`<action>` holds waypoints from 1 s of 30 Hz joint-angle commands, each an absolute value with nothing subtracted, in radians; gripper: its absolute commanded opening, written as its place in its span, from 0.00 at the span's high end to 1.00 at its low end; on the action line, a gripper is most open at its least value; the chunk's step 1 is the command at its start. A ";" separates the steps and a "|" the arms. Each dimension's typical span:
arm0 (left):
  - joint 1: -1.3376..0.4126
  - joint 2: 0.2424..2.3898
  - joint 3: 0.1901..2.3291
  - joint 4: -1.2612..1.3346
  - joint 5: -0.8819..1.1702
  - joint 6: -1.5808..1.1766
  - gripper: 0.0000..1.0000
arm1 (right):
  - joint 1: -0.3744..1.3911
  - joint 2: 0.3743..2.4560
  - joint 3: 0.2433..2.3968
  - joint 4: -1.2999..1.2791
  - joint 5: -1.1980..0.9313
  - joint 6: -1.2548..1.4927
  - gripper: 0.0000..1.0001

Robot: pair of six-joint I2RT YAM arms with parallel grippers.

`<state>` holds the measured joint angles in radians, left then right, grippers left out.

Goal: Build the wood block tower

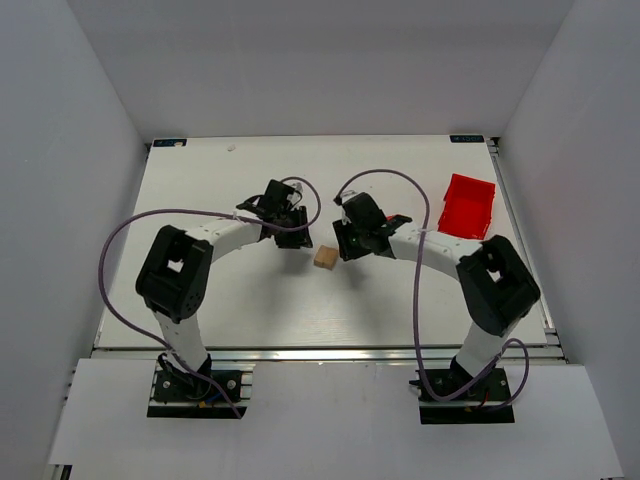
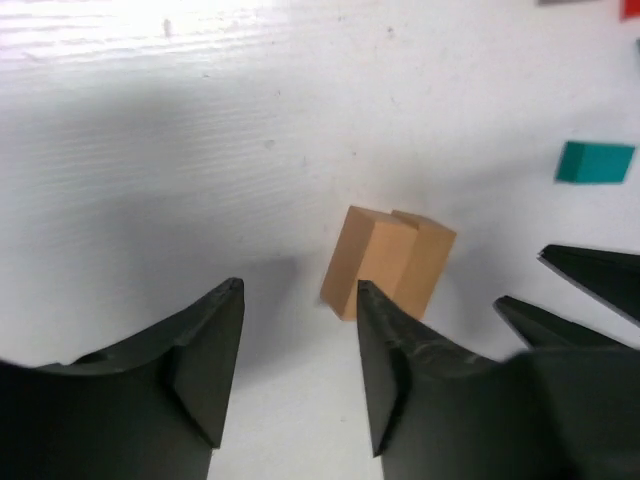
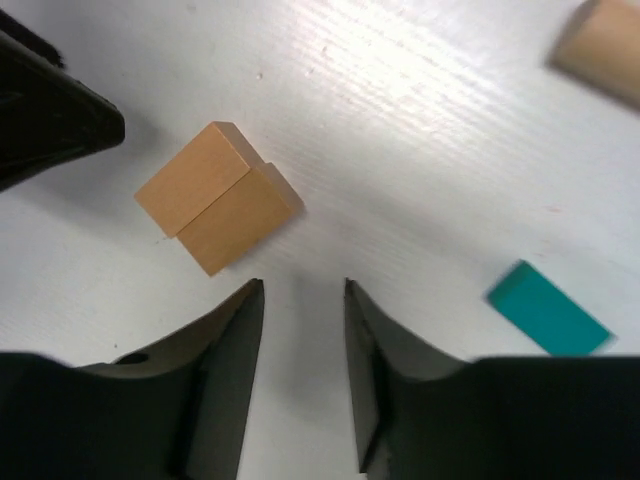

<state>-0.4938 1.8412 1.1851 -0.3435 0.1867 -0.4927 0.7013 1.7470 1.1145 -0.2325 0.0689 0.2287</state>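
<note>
Top external view gives you both arms bent inward over the white table (image 1: 400, 300). The left gripper (image 1: 295, 232) and the right gripper (image 1: 342, 245) face each other across the tan blocks (image 1: 325, 258). The red bin (image 1: 467, 205) sits well apart, towards the table's far right.

On the left wrist view, your left gripper (image 2: 300, 300) has its jaws wide apart with nothing between them. The tan blocks (image 2: 385, 262) lie on the table just beyond its right fingertip.

On the right wrist view, your right gripper (image 3: 300, 290) shows only a narrow gap between its jaws, and that gap holds nothing. The tan blocks (image 3: 218, 198) look like two pieces lying flush side by side, ahead and to the left of the fingertips. A teal block (image 3: 548, 308) lies flat on the table apart from them, and a third tan piece (image 3: 600, 50) shows blurred in the top corner. Nothing is stacked.
</note>
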 commanded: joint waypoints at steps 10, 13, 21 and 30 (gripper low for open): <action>-0.497 1.332 1.103 -0.589 -0.034 -0.538 0.02 | 0.650 1.557 1.088 -0.411 0.368 0.382 0.11; -0.497 1.222 1.023 -0.621 -0.041 -0.558 0.02 | 0.635 1.607 1.107 -0.436 0.382 0.417 0.11; -0.495 1.077 0.939 -0.710 -0.097 -0.569 0.02 | 0.603 1.761 1.186 -0.471 0.425 0.557 0.11; -0.495 1.046 0.933 -0.699 -0.091 -0.560 0.02 | 0.581 1.858 1.223 -0.475 0.448 0.607 0.11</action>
<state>-0.4931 1.0691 0.9371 -0.7002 -0.0757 -0.5591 0.5907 1.8427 1.1893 -0.4698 0.4145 0.5621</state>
